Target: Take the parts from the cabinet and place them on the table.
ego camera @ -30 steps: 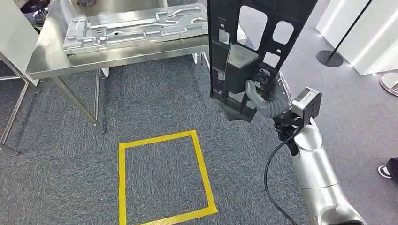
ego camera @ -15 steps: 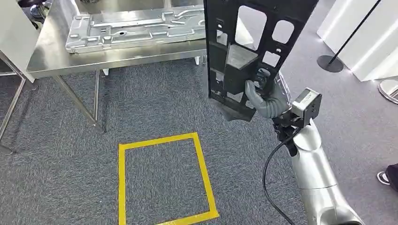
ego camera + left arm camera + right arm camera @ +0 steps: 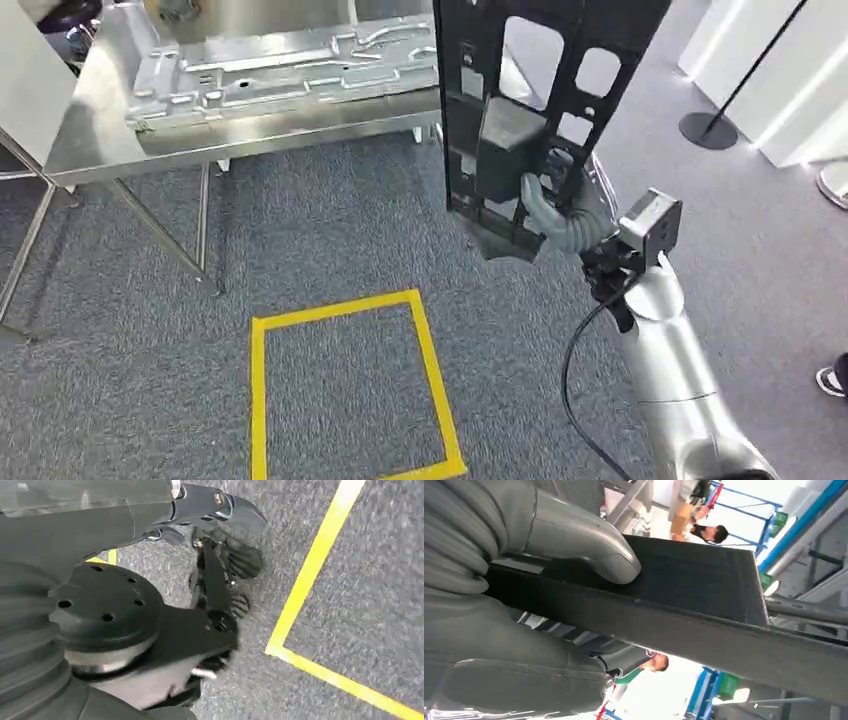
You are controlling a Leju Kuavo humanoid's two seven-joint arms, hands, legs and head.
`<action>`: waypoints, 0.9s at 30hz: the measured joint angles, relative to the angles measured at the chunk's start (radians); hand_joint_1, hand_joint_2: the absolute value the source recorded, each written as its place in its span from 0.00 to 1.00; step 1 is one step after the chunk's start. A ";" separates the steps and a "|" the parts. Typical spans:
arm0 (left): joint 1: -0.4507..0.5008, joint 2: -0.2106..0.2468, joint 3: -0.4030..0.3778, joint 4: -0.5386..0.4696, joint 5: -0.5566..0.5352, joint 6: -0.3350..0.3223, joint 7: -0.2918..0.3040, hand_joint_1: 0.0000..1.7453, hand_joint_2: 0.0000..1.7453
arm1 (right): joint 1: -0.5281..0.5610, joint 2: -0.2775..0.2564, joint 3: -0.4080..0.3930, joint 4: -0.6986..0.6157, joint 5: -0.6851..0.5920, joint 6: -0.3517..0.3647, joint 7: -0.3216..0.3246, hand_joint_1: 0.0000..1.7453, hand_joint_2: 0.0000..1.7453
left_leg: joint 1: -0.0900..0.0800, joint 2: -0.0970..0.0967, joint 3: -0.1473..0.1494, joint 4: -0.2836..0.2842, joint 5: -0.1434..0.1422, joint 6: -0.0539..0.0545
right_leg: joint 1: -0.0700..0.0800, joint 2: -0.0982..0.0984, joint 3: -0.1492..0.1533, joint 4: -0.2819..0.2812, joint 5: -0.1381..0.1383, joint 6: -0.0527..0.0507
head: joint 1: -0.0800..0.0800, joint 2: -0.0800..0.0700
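Table: a stainless steel table (image 3: 100, 140) with thin angled legs stands at the upper left of the head view
On the table: a flat silver stamped metal panel (image 3: 285, 70) lies lengthwise across the top
Floor: grey carpet (image 3: 330, 230) beneath and in front of the table
On the floor: a yellow tape rectangle (image 3: 258, 400)

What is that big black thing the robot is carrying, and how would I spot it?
Follow the silver right arm up to its grey right hand. It grips a tall flat black plastic panel pierced with window-like cutouts, held upright over the grey carpet. The silver stamped metal plate lies flat on the steel table instead.
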 joint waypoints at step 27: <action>0.000 -0.001 0.006 0.000 0.000 0.009 0.006 0.00 1.00 | 0.007 -0.007 0.002 -0.002 0.016 -0.013 -0.001 1.00 1.00 | -0.001 -0.001 0.130 -0.249 0.108 0.013 | -0.004 0.005 -0.013 0.009 0.007 0.014 | 0.005 0.000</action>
